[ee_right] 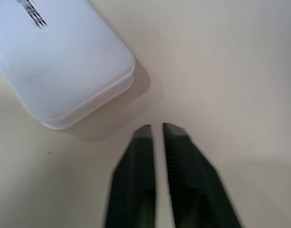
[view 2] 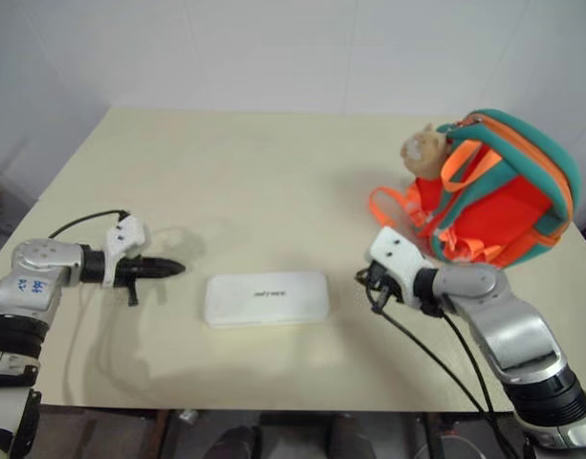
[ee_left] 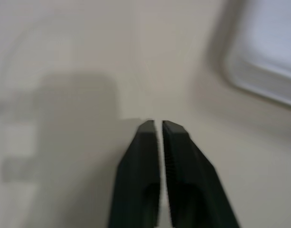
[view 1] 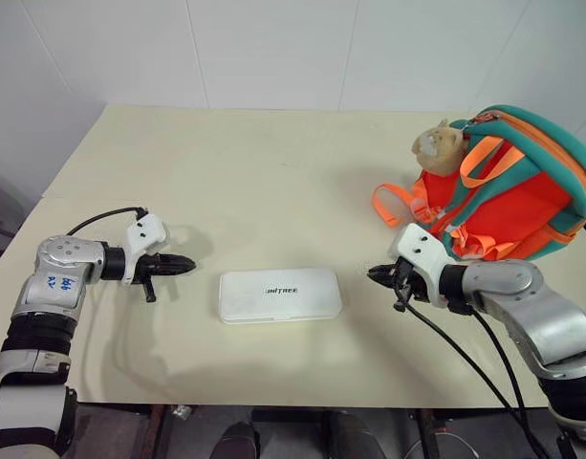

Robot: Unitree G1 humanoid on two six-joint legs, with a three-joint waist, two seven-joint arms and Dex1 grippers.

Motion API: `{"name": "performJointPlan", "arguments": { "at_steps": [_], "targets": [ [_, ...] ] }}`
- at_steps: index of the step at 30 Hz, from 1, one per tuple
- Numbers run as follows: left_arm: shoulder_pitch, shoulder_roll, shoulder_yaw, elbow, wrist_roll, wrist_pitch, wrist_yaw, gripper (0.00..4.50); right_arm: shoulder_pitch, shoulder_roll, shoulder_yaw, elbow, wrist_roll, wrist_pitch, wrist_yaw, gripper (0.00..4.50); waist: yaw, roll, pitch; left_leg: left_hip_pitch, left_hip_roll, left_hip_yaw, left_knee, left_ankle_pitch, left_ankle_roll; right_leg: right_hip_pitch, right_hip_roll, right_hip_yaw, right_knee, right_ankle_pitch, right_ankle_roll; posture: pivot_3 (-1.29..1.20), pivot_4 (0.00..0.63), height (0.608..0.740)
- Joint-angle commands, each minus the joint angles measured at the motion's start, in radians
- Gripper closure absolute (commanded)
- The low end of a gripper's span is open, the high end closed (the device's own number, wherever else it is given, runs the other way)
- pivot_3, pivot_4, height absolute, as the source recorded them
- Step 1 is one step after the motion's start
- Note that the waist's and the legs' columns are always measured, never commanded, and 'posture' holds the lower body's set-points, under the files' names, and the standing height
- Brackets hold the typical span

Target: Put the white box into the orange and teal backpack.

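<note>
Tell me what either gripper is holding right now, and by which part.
Nothing. The flat white rectangular box lies untouched on the table between the left gripper and right gripper.

bright even light, soft shadows, blurred left wrist view

White box (view 1: 280,295): flat rect. case w/ rounded corners, dark "UNITREE" lettering on top, lying flat on worktop (view 1: 273,182) near front edge, long side across. Orange and teal backpack (view 1: 510,191): on its side at far right, orange straps spilling twd centre, beige plush toy at top. Well apart from box.
</note>
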Motion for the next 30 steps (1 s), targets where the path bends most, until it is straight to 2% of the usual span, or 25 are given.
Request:
{"name": "performJointPlan", "arguments": {
  "at_steps": [1, 5, 8, 10, 15, 22, 25, 30],
  "targets": [
    [-0.024, -0.011, 0.047, -0.053, -0.051, 0.053, 0.020, 2.80, -0.022, 0.004, -0.044, -0.039, 0.044, 0.014, -0.003, 2.20, 0.000, 0.000, 0.000, 0.000, 0.000, 0.000, 0.000, 0.000, 0.000, 0.000, 0.000, 0.000, 0.000, 0.000, 0.000, 0.00, 0.150, 0.740],
    [-0.011, -0.021, 0.081, -0.096, -0.098, 0.100, 0.034, 1.61, -0.006, -0.007, -0.042, -0.058, 0.068, 0.011, -0.001, 0.89, 0.001, 0.000, 0.000, 0.000, 0.000, 0.000, 0.000, 0.000, 0.000, 0.000, 0.000, 0.000, 0.000, 0.000, 0.000, 0.00, 0.150, 0.740],
    [0.000, -0.023, 0.115, -0.132, -0.134, 0.147, 0.056, 0.70, 0.006, -0.007, -0.012, -0.047, 0.032, -0.027, -0.028, 0.00, 0.001, 0.000, 0.000, 0.000, 0.000, 0.000, 0.000, 0.000, 0.000, 0.000, 0.000, 0.000, -0.001, 0.000, 0.000, 0.00, 0.150, 0.740],
    [0.013, -0.016, 0.142, -0.164, -0.162, 0.187, 0.068, 0.10, 0.011, 0.006, 0.012, -0.042, 0.011, -0.050, -0.046, 0.00, 0.001, 0.000, 0.000, 0.000, 0.000, 0.000, 0.000, 0.000, 0.000, 0.000, 0.000, 0.000, -0.001, 0.000, 0.000, 0.00, 0.150, 0.740],
    [0.082, -0.012, 0.217, -0.268, -0.240, 0.267, 0.089, 0.04, 0.015, 0.036, 0.077, -0.016, -0.072, -0.136, -0.106, 0.00, 0.000, 0.000, 0.000, 0.000, 0.000, 0.000, 0.000, 0.000, 0.000, -0.001, 0.000, 0.000, -0.001, 0.000, 0.000, 0.00, 0.150, 0.740],
    [0.214, -0.012, 0.334, -0.416, -0.369, 0.437, 0.150, 0.04, -0.017, 0.061, 0.211, 0.176, -0.325, -0.425, -0.197, 0.00, 0.000, 0.000, 0.000, 0.000, 0.000, 0.001, 0.000, -0.001, -0.001, -0.001, 0.000, 0.001, -0.002, 0.000, 0.000, 0.00, 0.150, 0.740],
    [0.231, 0.009, 0.331, -0.414, -0.364, 0.559, 0.223, 0.04, -0.024, 0.087, 0.239, 0.222, -0.359, -0.497, -0.181, 0.00, 0.000, 0.000, 0.000, 0.000, 0.000, 0.001, 0.000, -0.001, -0.001, -0.001, 0.000, 0.001, -0.001, 0.000, 0.000, 0.00, 0.150, 0.740],
    [0.239, -0.006, 0.357, -0.470, -0.485, 0.767, 0.231, 0.04, -0.034, 0.137, 0.249, 0.231, -0.366, -0.541, -0.150, 0.00, 0.000, 0.000, 0.000, 0.000, 0.000, 0.001, 0.000, -0.001, -0.002, 0.000, 0.000, 0.001, -0.002, 0.000, 0.000, 0.00, 0.150, 0.740]
  ]
}}
